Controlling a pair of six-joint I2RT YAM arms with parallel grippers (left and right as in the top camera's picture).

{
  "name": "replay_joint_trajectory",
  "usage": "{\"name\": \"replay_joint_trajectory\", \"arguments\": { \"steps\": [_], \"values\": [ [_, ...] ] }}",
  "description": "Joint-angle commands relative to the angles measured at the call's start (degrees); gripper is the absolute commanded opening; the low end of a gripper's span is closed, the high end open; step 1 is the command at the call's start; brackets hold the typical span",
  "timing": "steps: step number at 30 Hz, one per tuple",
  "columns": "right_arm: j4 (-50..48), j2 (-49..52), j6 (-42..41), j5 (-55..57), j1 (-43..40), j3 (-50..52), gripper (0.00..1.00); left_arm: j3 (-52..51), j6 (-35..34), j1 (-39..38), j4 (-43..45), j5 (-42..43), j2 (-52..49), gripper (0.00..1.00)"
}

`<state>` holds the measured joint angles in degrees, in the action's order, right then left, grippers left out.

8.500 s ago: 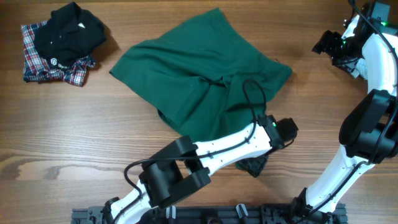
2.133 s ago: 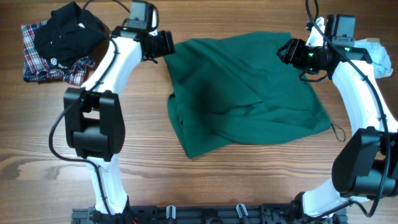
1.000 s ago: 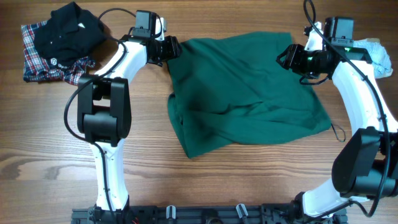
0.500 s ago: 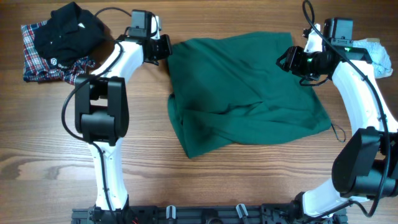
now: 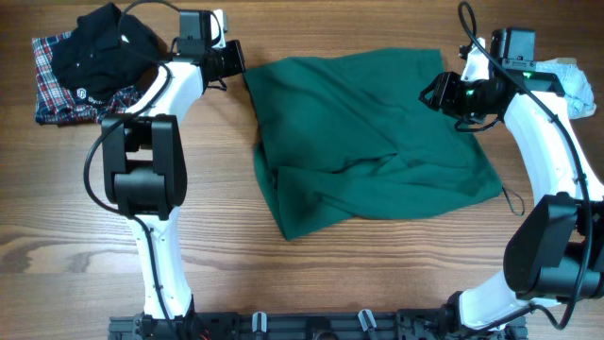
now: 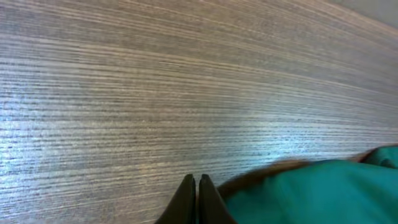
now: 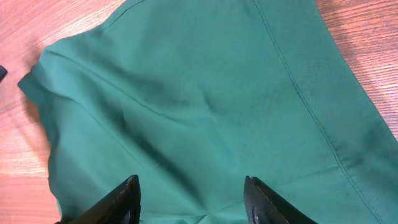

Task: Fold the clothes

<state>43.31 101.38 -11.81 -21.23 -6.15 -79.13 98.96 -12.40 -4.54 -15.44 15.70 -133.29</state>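
Observation:
The clothes (image 5: 368, 132), a large dark green garment, lie spread and creased across the middle of the table, with a thin cord (image 5: 512, 201) trailing off the right edge. My left gripper (image 5: 231, 62) is shut at the garment's far-left corner. In the left wrist view its tips (image 6: 196, 182) are pressed together over bare wood, and the raised green edge (image 6: 311, 193) runs up against the right finger. My right gripper (image 5: 440, 90) hovers over the far-right part of the clothes (image 7: 205, 93), with its fingers (image 7: 127, 199) about half open (image 7: 193, 205).
A black shirt on a red-blue plaid shirt (image 5: 90, 66) lies at the far left, just beyond the left arm. A small pale cloth (image 5: 572, 80) sits at the far right behind the right arm. Wooden table (image 5: 113, 255) surrounds the garment.
My left gripper has shut at the garment's far-left corner and moved left, and that corner has shifted slightly left with it. The right gripper has moved left over the garment.

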Motion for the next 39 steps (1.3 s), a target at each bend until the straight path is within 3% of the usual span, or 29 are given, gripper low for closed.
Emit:
{"name": "replay_joint_trajectory", "arguments": {
  "steps": [1, 2, 4, 10, 15, 20, 23, 26, 30, 39],
  "values": [
    [0.09, 0.79, 1.18, -0.59, -0.28, -0.37, 0.54, 0.55, 1.68, 0.26, -2.58, 1.73, -0.98, 0.27],
    [0.02, 0.79, 1.18, -0.59, -0.28, -0.37, 0.54, 0.55, 1.68, 0.26, -4.24, 2.97, -0.98, 0.49],
    [0.00, 0.79, 1.22, -0.59, -0.28, -0.35, 0.54, 0.55, 1.68, 0.26, -6.64, 2.91, -0.98, 0.71],
    [-0.17, 0.79, 1.22, -0.63, -0.28, -0.35, 0.54, 0.55, -0.46, 0.26, -8.83, 4.57, -0.98, 0.72],
    [-0.15, 0.79, 1.20, -0.63, -0.28, -0.35, 0.54, 0.55, -0.46, -0.79, -8.94, 7.06, -1.01, 0.60],
    [0.04, 0.79, 1.27, -0.63, -0.28, -0.37, 0.54, 0.55, -0.44, -3.72, -8.63, 6.49, -1.11, 0.60],
    [0.13, 0.79, 1.29, -0.63, -0.28, -0.37, 0.54, 0.55, -0.46, -4.04, -8.70, 4.37, -1.53, 0.54],
    [0.48, 0.79, 1.33, -0.61, -0.28, -0.37, 0.54, 0.55, -0.46, -3.82, -8.87, 4.39, -2.47, 0.37],
    [0.48, 0.79, 1.33, -0.61, -0.28, -0.35, 0.53, 0.55, -0.44, -3.82, -8.07, 4.28, -3.28, 0.04],
    [1.31, 0.79, 1.31, 0.50, -0.28, -0.35, 0.53, 0.55, 0.24, -3.08, -0.33, -3.85, -3.30, 0.04]
  ]
}}
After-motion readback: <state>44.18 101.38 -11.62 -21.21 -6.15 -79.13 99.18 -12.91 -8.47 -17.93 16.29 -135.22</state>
